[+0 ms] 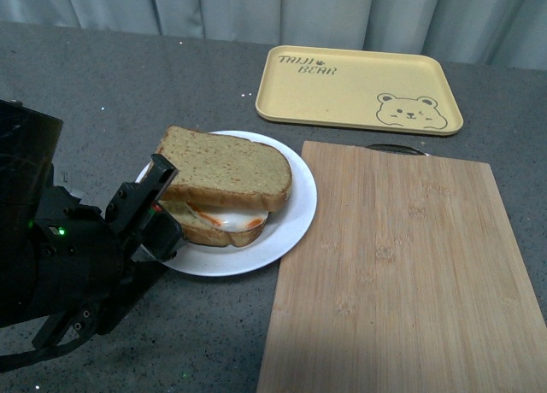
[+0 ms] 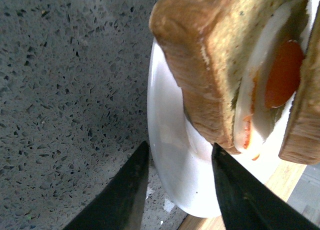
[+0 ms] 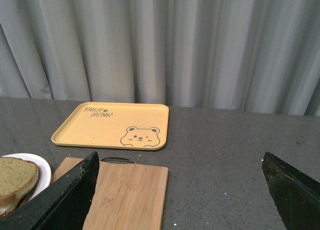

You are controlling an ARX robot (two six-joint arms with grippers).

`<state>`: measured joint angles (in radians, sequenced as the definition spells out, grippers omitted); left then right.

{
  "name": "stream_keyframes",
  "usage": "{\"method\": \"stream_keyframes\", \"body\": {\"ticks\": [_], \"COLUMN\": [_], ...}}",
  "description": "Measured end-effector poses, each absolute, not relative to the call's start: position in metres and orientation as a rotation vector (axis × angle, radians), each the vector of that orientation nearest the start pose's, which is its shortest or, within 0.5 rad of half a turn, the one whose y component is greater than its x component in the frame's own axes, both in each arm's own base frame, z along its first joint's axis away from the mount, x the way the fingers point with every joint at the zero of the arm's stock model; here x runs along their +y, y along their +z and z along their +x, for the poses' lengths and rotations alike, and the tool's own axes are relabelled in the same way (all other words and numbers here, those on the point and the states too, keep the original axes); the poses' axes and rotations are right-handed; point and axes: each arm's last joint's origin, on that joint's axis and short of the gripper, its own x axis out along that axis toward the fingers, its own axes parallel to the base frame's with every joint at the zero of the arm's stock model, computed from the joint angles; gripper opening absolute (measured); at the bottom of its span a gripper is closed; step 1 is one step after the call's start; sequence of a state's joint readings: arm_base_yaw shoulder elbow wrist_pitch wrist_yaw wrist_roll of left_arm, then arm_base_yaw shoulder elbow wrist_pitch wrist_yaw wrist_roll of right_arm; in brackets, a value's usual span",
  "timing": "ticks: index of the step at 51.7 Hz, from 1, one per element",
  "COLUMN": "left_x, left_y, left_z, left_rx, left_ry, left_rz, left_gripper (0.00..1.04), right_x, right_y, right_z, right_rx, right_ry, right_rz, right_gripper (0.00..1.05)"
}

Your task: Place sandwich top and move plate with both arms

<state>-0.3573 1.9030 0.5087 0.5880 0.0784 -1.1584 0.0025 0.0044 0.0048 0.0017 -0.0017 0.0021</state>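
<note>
The sandwich top (image 1: 224, 168), a tan slice with a brown crust, lies on the egg-bearing slice on the round white plate (image 1: 291, 225). My left gripper (image 1: 158, 201) is closing on the plate's left rim. In the left wrist view the plate rim (image 2: 167, 155) sits between my two black fingers, with the sandwich (image 2: 215, 75) and its orange yolk just beyond. My right gripper (image 3: 180, 190) is open and empty, held high above the table. It is out of the front view. The plate edge (image 3: 42, 167) and bread (image 3: 15, 177) show at the left in the right wrist view.
A bamboo cutting board (image 1: 402, 273) lies right of the plate, touching its edge, and also shows in the right wrist view (image 3: 127, 192). A yellow bear tray (image 1: 359, 90) sits behind it, near the grey curtain (image 3: 165, 45). The surface is dark speckled stone (image 1: 102, 94).
</note>
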Motion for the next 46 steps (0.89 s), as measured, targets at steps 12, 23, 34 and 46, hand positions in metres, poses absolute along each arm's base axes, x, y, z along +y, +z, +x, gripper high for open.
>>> {"method": "stream_keyframes", "body": {"ticks": [12, 23, 34, 46], "left_x": [-0.094, -0.081, -0.07, -0.078], "left_y": [0.045, 0.041, 0.05, 0.078], "left_z": [0.265, 0.26, 0.242, 0.258], "left_rx": [0.918, 0.864, 0.724, 0.545], "left_ry": [0.113, 0.071, -0.058, -0.182], "left_rz": [-1.046, -1.156, -1.288, -1.399], "left_gripper": [0.06, 0.04, 0.04, 0.04], "right_x": [0.0, 0.0, 0.0, 0.0], "right_y": [0.165, 0.165, 0.165, 0.165], "right_z": [0.098, 0.098, 0.098, 0.098], "right_rx": [-0.002, -0.002, -0.002, -0.002], "right_ry": [0.004, 0.004, 0.005, 0.004], "right_rz": [0.002, 0.002, 0.002, 0.002], "right_gripper": [0.95, 0.95, 0.95, 0.95]}}
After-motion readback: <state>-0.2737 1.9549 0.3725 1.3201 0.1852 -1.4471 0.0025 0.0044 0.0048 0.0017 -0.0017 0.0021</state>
